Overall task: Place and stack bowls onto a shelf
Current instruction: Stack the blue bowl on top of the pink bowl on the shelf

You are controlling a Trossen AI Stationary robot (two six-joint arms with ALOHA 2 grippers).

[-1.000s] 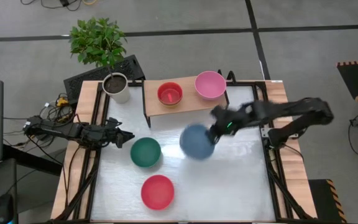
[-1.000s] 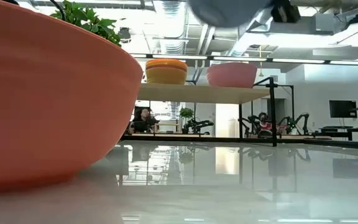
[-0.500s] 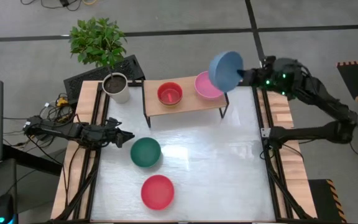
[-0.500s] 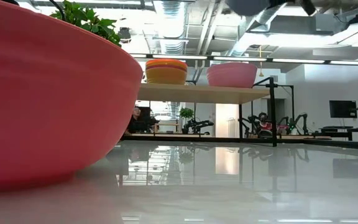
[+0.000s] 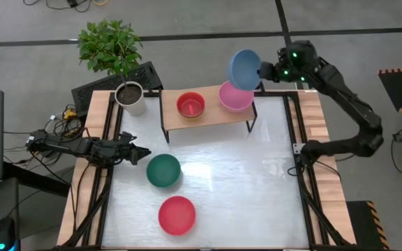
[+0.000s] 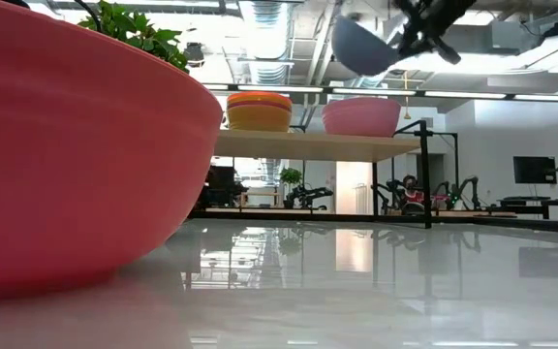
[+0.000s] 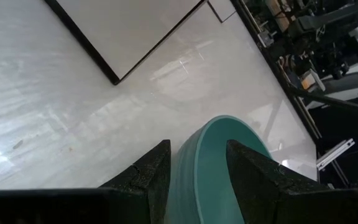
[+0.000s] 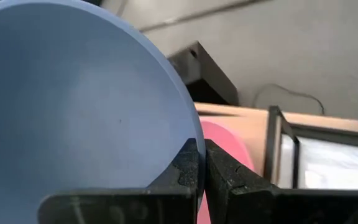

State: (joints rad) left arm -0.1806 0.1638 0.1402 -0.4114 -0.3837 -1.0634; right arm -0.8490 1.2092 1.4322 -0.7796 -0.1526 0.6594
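My right gripper (image 5: 261,70) is shut on a blue bowl (image 5: 244,68), held high over the shelf's right end, above the pink bowl (image 5: 236,97). The low view shows the blue bowl (image 6: 360,47) well above the pink bowl (image 6: 361,116). The shelf (image 5: 215,118) also carries a red bowl (image 5: 191,105), which in the low view sits nested in a yellow one (image 6: 259,116). My left gripper (image 7: 197,171) is open at the table's left, its fingers short of the dark green bowl's (image 7: 219,158) rim. That green bowl (image 5: 163,170) and a red bowl (image 5: 176,215) rest on the table. My right gripper pinches the blue bowl's rim (image 8: 194,134), one finger (image 8: 185,171) on the inner wall and the other (image 8: 224,177) outside. It reaches in slanting down from the table's right. The bowl is lifted clear and tipped steeply, its hollow turned toward the gripper.
A white plant pot (image 5: 131,97) stands left of the shelf at the table's far left. The red bowl (image 6: 66,155) fills the low view's left. Bare white tabletop (image 5: 257,181) lies between the shelf and the near edge on the right.
My right gripper has carried the blue bowl from over the table's middle up and toward the far right, then back left over the pink bowl. The bowl has tipped from nearly level to steeply on edge. In the last half second it has come lower.
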